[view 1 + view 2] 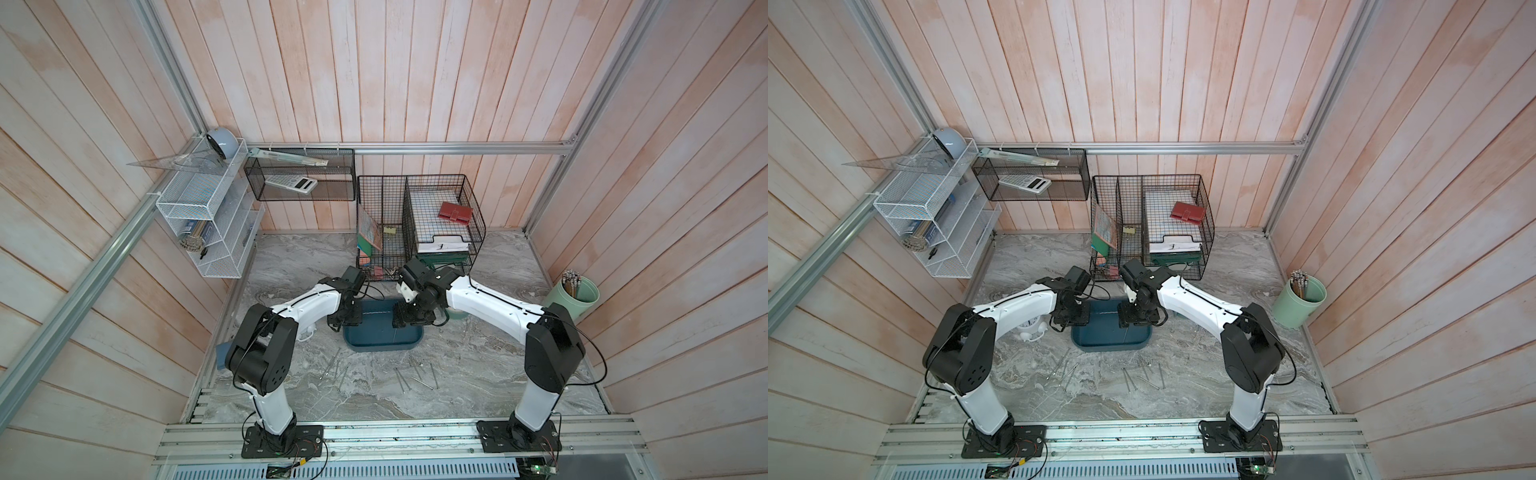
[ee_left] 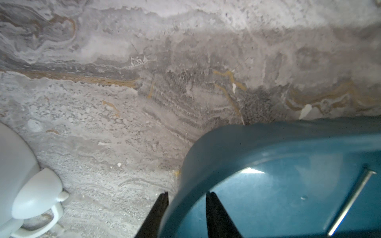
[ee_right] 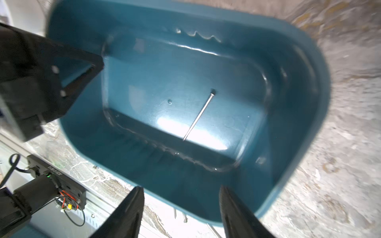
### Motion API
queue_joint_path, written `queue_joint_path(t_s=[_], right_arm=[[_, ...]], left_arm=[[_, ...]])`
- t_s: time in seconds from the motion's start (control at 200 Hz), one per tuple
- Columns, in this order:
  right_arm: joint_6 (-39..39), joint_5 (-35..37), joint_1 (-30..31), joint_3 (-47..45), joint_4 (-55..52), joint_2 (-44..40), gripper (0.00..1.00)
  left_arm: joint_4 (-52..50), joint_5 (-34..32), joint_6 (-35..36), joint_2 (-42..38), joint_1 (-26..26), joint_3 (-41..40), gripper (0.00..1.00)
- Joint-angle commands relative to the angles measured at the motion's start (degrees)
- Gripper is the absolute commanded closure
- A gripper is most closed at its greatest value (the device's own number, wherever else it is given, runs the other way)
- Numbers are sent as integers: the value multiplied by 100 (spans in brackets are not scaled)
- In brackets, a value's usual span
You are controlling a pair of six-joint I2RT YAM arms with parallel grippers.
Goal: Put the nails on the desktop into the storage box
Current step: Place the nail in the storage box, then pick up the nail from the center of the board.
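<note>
The teal storage box stands mid-desktop between both arms. My left gripper is shut on its left rim, one finger outside the wall and one inside. Over the box's right side my right gripper hangs open, with nothing between its fingers. One nail lies flat on the box floor. Several more nails lie on the desktop in front of the box, in a left cluster and a right cluster.
A white alarm clock sits just left of the box, under the left arm. Behind the box stands a black wire organiser with papers. A pale green cup with pencils is at the right wall. Wire shelves hang on the left.
</note>
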Motion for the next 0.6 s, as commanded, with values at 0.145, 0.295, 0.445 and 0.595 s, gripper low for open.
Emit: queue_joint_path(t_s=[0.145,0.295,0.445,0.595], right_arm=[[176,1352,-35,-1259,-1462,-2282,42],[438,1221,-27,-2534,-1205,-3146,49],[622,1195,250,-2913,-835,-2825,56],[410,924,393,-2959,-569,-2030,60]], left_arm=[[17,61,69,61,29,109,65],[59,107,60,43,36,67,65],[51,109,67,42,38,74,64],[53,126,69,97,41,88,64]])
